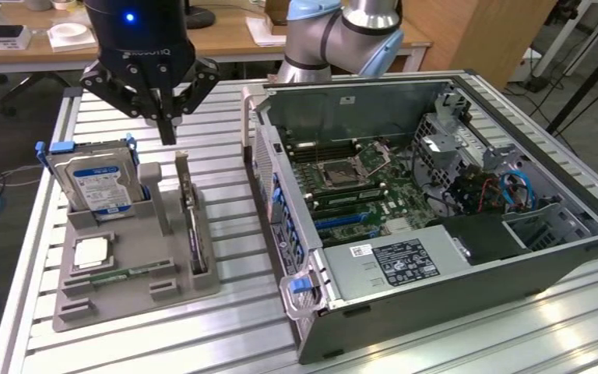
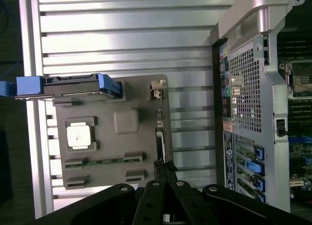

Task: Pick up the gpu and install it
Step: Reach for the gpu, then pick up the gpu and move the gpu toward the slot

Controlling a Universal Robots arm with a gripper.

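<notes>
Grey tray (image 1: 122, 300), exterior view: four items.
Hard drive (image 1: 96, 183) at 11 o'clock, gpu (image 1: 192, 226) on edge at 3, processor (image 1: 91, 251), memory stick (image 1: 122, 274); gripper (image 1: 167, 134) closed, empty, overhead.

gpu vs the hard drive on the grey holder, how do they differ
The gpu is a thin black card; the hard drive is a thicker silver block with a blue-and-white label. The hard drive has blue clips on its sides; the gpu has a silver bracket at one end. The gpu stands nearer the computer case, the hard drive farther from it. Both stand on edge in slots of the grey holder.
</notes>
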